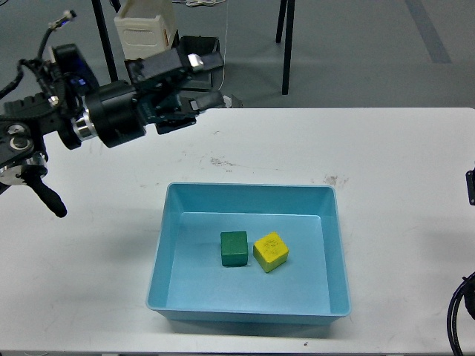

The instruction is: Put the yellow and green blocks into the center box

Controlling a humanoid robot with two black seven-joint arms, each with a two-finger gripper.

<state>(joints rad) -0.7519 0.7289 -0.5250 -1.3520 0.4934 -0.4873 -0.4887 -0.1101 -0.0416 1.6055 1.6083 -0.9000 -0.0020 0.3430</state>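
A dark green block and a bright yellow block lie side by side on the floor of the light-blue tray, close together at its middle. My left gripper is raised over the table's far left edge, well up and left of the tray. Its two fingers stand apart with nothing between them. Only a bit of my right arm shows at the right edge; its gripper is mostly out of view.
The white table carries the tray near its front middle. Behind the far edge stand a cream bin, a black bin and dark stand legs on the grey floor.
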